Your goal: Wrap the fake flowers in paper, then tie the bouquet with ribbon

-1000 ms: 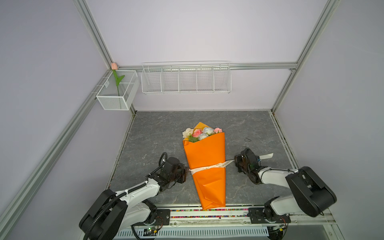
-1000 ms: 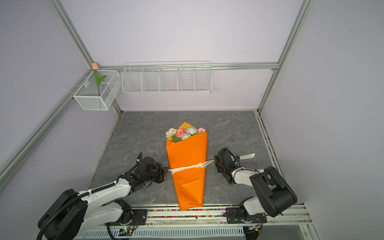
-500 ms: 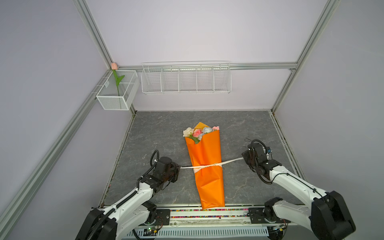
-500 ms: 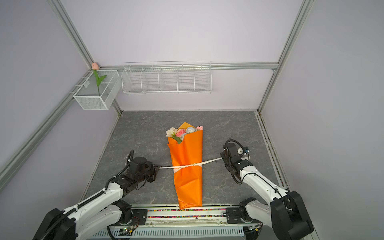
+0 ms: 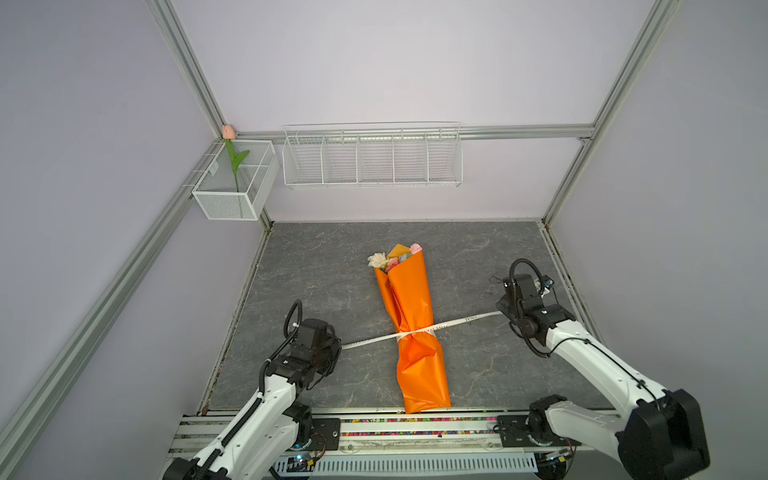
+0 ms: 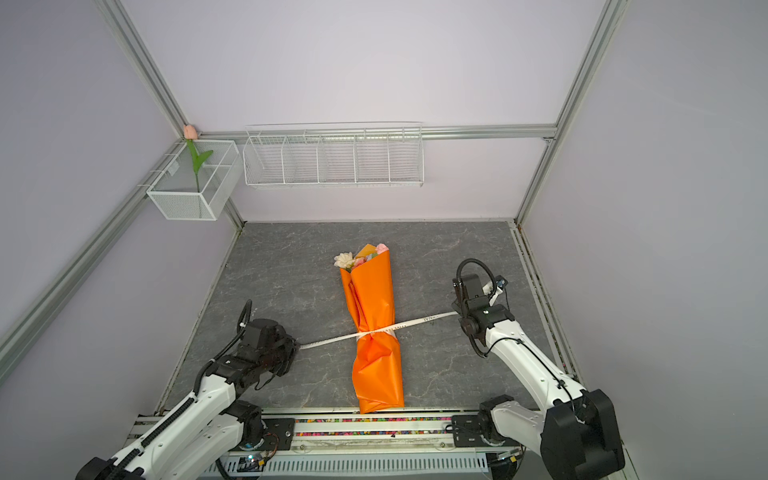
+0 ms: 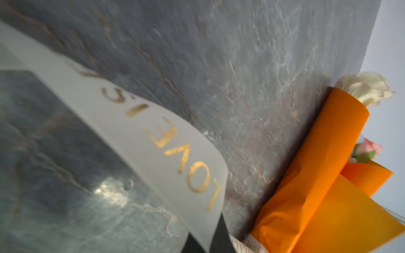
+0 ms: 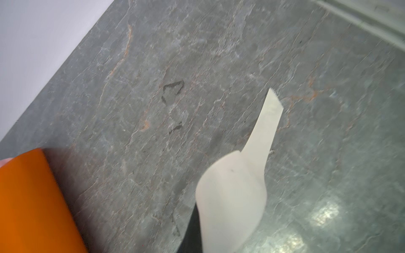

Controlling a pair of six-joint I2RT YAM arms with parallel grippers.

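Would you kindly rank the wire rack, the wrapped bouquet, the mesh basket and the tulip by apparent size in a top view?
1. wire rack and bouquet: about alike, so not ranked against each other.
2. mesh basket.
3. tulip, clearly the smallest.

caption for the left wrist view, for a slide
A white ribbon lettered LOVE IS in gold leads to the orange-wrapped bouquet on the grey table.

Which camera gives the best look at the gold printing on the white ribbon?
The left wrist view: the white ribbon is close up and its gold letters read LOVE IS. Both top views show it only as a thin band cinched around the bouquet, print illegible. The right wrist view shows a blank, blurred end.
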